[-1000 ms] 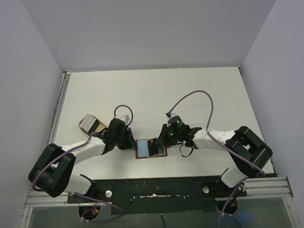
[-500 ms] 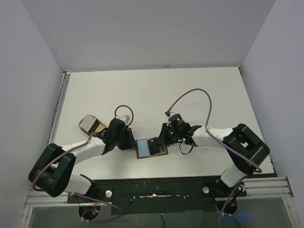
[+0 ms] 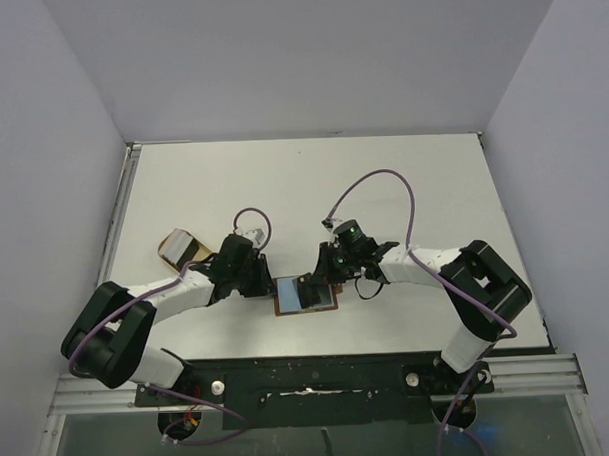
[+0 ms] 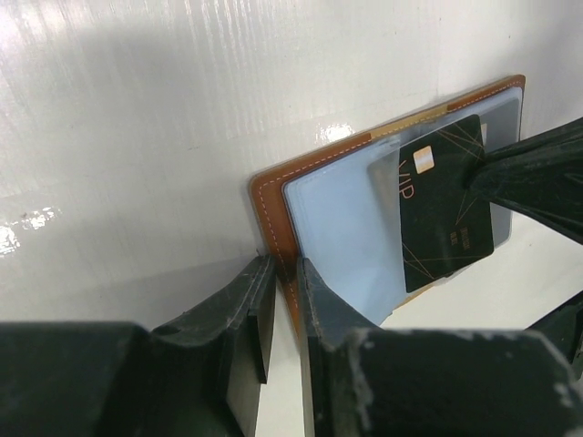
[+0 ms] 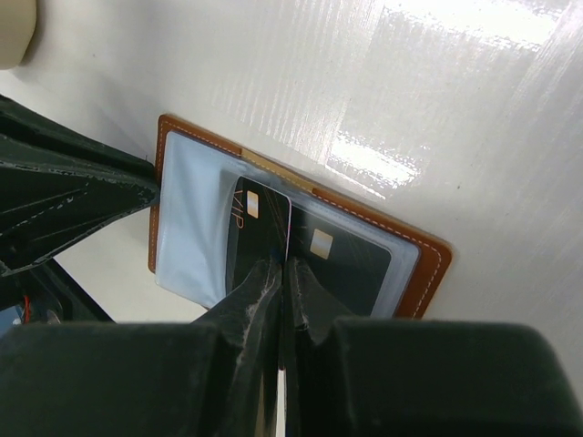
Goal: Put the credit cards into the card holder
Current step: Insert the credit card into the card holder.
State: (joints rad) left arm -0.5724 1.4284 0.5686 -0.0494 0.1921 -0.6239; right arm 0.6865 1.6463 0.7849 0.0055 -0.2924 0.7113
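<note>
The card holder (image 3: 287, 301) lies open on the table, brown leather with pale blue clear pockets. My left gripper (image 3: 268, 287) is shut on its left edge (image 4: 271, 196), the brown rim pinched between the fingertips (image 4: 285, 269). My right gripper (image 3: 323, 277) is shut on a black credit card marked VIP (image 5: 260, 223), held on edge over the left pocket. The same card shows in the left wrist view (image 4: 446, 214), its far end against the pocket. A second black credit card (image 5: 351, 264) lies inside the right pocket. My left gripper's fingers (image 5: 73, 196) show at the left in the right wrist view.
A tan rounded dish (image 3: 182, 248) sits on the table behind my left arm, and its rim shows in the right wrist view (image 5: 14, 27). Both arms meet over the card holder near the table's front edge (image 3: 309, 356). Grey walls enclose the table.
My right gripper has moved a little left and away from the front edge with the black card. The card holder has shifted slightly. My left gripper still holds the edge.
</note>
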